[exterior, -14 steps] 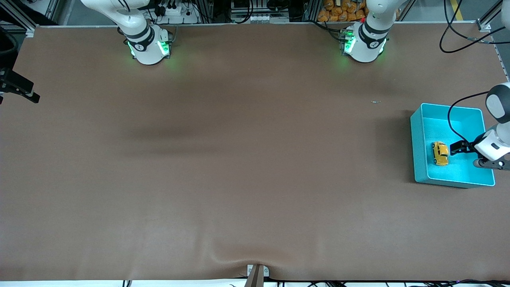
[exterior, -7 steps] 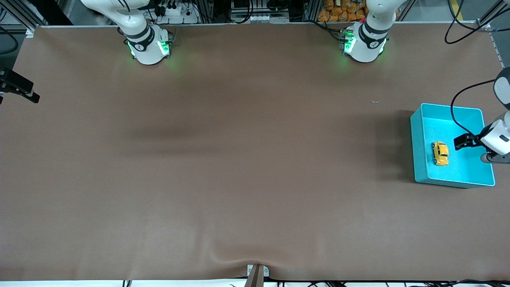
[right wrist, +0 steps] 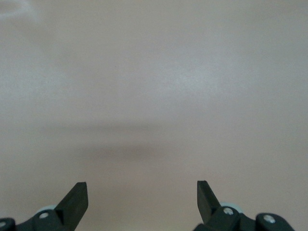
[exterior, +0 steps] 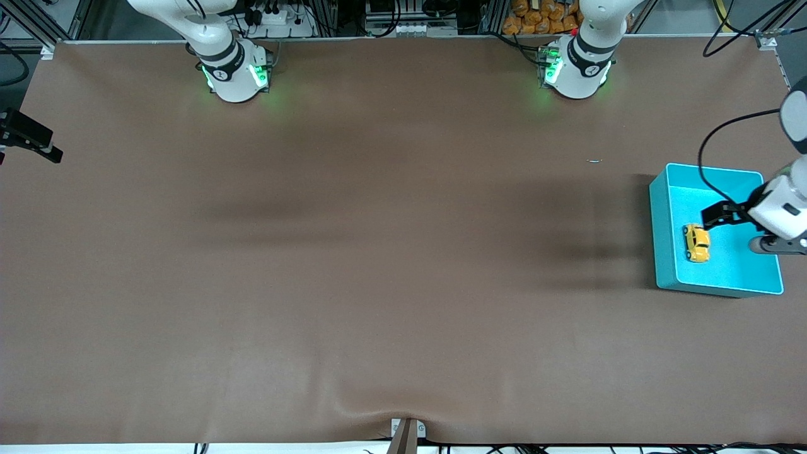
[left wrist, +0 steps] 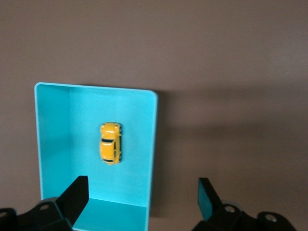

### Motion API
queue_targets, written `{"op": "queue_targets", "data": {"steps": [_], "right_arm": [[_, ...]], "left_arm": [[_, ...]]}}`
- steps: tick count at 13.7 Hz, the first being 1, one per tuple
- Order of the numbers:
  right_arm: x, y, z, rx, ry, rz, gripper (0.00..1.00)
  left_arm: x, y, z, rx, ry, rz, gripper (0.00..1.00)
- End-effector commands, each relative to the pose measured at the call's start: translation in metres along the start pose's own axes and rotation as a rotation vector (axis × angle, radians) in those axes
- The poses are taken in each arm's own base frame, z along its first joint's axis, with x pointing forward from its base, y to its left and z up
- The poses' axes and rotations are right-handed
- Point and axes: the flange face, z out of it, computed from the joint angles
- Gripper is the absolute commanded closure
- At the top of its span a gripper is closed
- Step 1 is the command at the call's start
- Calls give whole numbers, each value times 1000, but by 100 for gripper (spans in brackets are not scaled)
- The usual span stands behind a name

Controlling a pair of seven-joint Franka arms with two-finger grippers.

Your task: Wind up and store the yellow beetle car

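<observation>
Since a moment ago your left gripper (exterior: 711, 218) has drifted back over the yellow beetle car (exterior: 696, 243), jaws wide and empty. That car lies in the teal bin (exterior: 662, 252) on the counter (exterior: 378, 252), long axis running toward the front camera. Your right gripper (right wrist: 142, 199) waits open over bare counter, far from the car.

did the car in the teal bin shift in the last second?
No. The yellow beetle car sits at the same spot on the floor of the teal bin; only the open left pincer above it moved.
</observation>
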Motion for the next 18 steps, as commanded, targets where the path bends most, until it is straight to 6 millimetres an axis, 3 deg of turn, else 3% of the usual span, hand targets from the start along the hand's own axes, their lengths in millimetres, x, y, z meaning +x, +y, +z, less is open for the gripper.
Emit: {"op": "queue_targets", "data": {"steps": [1, 3, 8, 11, 16, 18], "right_arm": [[-2, 2, -5, -11, -1, 12, 0], [-2, 2, -5, -11, -1, 12, 0], [-2, 2, -5, -11, -1, 12, 0], [-2, 2, -5, -11, -1, 12, 0], [-2, 2, -5, -11, -1, 10, 0], [-2, 1, -5, -11, -1, 10, 0]], "left_arm": [[-10, 21, -27, 14, -15, -29, 0], [-17, 44, -41, 14, -35, -6, 0], [-43, 47, -83, -36, -29, -46, 0], [-61, 60, -112, -76, -16, -51, 0], [-84, 108, -144, -118, -19, -83, 0], [-92, 118, -160, -112, -18, -45, 0]]}}
